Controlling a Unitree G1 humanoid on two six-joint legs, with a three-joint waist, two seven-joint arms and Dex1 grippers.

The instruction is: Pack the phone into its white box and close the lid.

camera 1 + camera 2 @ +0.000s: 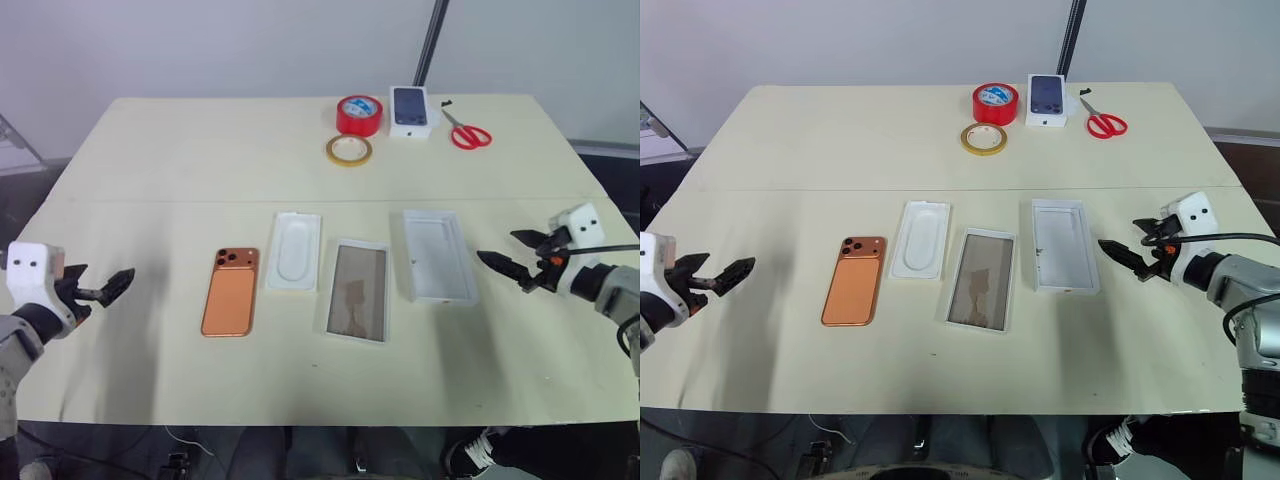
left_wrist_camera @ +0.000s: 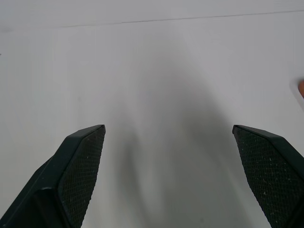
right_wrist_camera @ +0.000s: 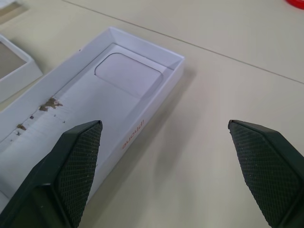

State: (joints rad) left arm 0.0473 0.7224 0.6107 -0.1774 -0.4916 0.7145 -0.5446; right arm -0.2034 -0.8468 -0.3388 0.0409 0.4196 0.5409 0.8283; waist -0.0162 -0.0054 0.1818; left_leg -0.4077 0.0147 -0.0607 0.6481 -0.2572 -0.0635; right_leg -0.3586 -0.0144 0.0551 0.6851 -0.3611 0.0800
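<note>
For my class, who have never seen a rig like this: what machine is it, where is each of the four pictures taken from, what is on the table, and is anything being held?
It is a two-armed robot. Two pictures come from cameras in its head, looking down at a table. The other two come from cameras on its wrists, looking along each gripper's black fingers. The left gripper and right gripper are both open and hold nothing. On the table lie the orange phone, three white box parts including the white box, and at the far edge two tape rolls, scissors and a small printed box.
</note>
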